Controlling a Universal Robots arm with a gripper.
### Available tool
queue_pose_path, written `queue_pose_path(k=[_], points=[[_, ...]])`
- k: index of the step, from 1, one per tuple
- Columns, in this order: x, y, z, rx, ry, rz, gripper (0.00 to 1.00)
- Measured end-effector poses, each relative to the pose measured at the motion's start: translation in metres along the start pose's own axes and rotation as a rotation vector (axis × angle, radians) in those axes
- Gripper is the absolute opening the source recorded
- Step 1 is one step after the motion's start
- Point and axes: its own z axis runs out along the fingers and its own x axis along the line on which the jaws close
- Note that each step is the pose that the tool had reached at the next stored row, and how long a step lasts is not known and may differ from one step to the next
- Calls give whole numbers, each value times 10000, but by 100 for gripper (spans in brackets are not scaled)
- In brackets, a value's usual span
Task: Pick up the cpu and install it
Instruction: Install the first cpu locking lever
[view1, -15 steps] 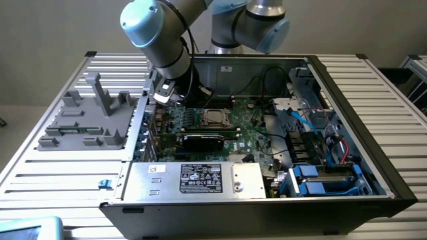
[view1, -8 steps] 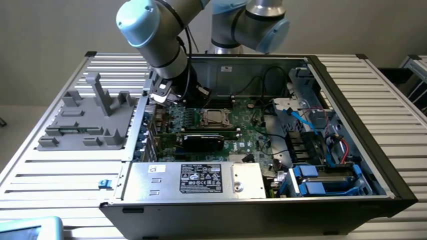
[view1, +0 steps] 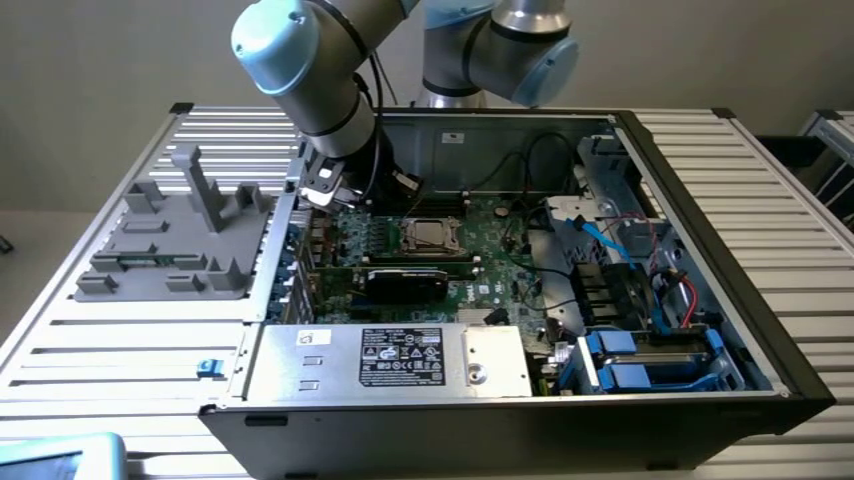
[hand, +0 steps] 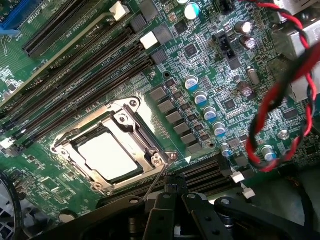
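Slatted bench (view1: 120, 345), 1 open PC case (view1: 747, 330); 1 cpu (hand: 107, 156) seated in socket; fingers (hand: 172, 210) closed, empty.

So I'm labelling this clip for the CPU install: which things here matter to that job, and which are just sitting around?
Part of the job:
- cpu, lying in the socket frame
- gripper, shut, just beside the socket

Just there:
- graphics card
- power supply box
- red and black twisted cable
- grey fixture tray

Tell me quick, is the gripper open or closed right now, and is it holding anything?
Gripper: closed, holding nothing visible; it hangs above the motherboard, near the cpu sitting in its socket.
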Motion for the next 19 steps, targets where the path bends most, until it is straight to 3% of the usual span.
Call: queue_pose_path(k=[10, 19], points=[[21, -7, 12, 1, 89, -39, 11], [101, -45, 63, -2, 104, -46, 11]])
